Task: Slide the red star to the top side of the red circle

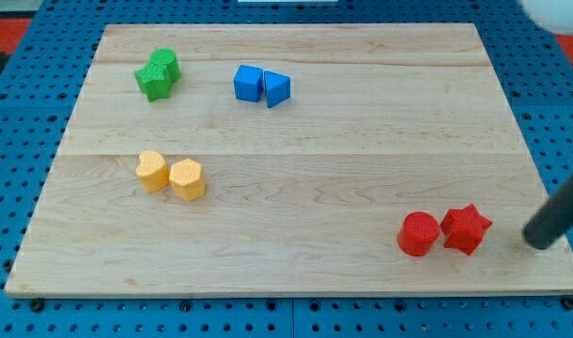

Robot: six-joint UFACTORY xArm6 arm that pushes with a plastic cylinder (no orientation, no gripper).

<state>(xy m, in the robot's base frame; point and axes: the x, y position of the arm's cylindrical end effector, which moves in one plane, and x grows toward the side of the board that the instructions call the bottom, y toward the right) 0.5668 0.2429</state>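
The red star (pixel 466 228) lies near the board's bottom right, touching the right side of the red circle (pixel 419 234). My tip (pixel 538 242) is at the lower end of the dark rod that comes in from the view's right edge. The tip sits to the right of the red star, with a gap between them, at about the star's height in the view.
A green pair (pixel 158 74) lies at the top left of the wooden board (pixel 296 169). A blue cube (pixel 248 83) and a blue wedge-like block (pixel 276 89) touch at the top middle. Two yellow blocks (pixel 171 175) touch at the left.
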